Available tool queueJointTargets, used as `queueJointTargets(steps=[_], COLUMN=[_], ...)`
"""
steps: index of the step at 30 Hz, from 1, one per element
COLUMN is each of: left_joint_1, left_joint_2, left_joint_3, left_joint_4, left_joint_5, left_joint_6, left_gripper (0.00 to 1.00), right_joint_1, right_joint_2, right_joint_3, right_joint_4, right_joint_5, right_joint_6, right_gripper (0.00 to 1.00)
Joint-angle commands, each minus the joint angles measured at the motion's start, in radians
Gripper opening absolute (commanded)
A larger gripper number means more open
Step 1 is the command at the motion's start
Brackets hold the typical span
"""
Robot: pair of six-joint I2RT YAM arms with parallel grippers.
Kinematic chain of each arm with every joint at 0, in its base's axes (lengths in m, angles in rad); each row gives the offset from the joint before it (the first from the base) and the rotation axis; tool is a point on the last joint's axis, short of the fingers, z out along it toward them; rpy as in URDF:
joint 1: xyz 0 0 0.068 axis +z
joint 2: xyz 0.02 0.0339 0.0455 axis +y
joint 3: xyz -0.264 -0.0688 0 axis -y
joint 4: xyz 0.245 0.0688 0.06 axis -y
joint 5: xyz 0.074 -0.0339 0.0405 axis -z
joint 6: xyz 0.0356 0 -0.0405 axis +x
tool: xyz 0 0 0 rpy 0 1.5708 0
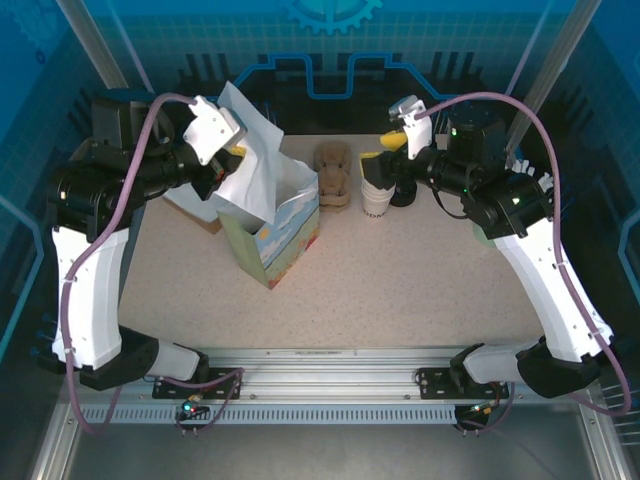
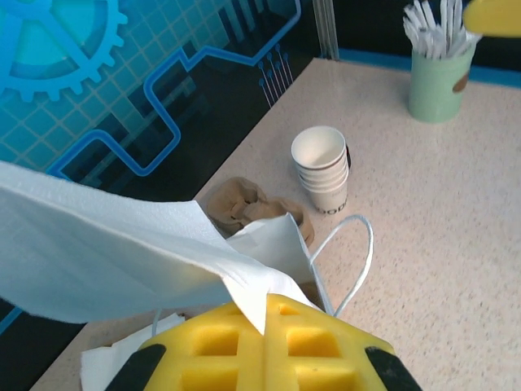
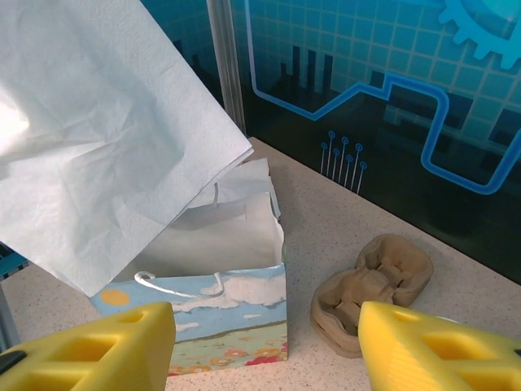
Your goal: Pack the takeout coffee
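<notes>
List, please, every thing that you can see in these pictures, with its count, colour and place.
gift bag: one, blue sky print with white handles, left of the table's centre, open
tissue paper: one white sheet, hanging from the left gripper over the bag
moulded carrier: brown, count unclear, behind the bag to its right
paper cups: one nested white stack, right of the carrier
dark object: one, black, right beside the cups, mostly hidden
green cup: one, holding white sticks, at the back right
left gripper: yellow fingers, shut on the tissue paper
right gripper: yellow fingers, open, above the paper cups
</notes>
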Motion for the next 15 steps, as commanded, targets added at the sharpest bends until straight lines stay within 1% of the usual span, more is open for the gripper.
queueJointTargets(steps=[1,8,12,15], left_joint_1=[0.01,0.01,0.01,0.008], left_joint_2=[0.02,0.033,0.055,0.061], left_joint_3=[0.04,-0.003,-0.022,-0.038], left_joint_4=[-0.054,-0.081,-0.078,-0.095], left_joint_5=[-0.005,0.023,-0.039,-0.019], left_joint_6=[0.123,0.226,0.274,0.339], left_gripper=[0.0,0.0,0.0,0.0], right_joint_1=[-0.013,-0.013,-0.012,-0.013], right_joint_2=[0.007,0.001,0.002,0.004], right_joint_3=[-0.011,-0.037,-0.044,-0.052], right_joint_4=[0.029,0.034,0.033,0.035], right_joint_5=[-0.018,-0.014,-0.018,-0.017], right_joint_6=[0.019,0.023,0.024,0.029], right_gripper=[0.63,0.62,0.62,0.62])
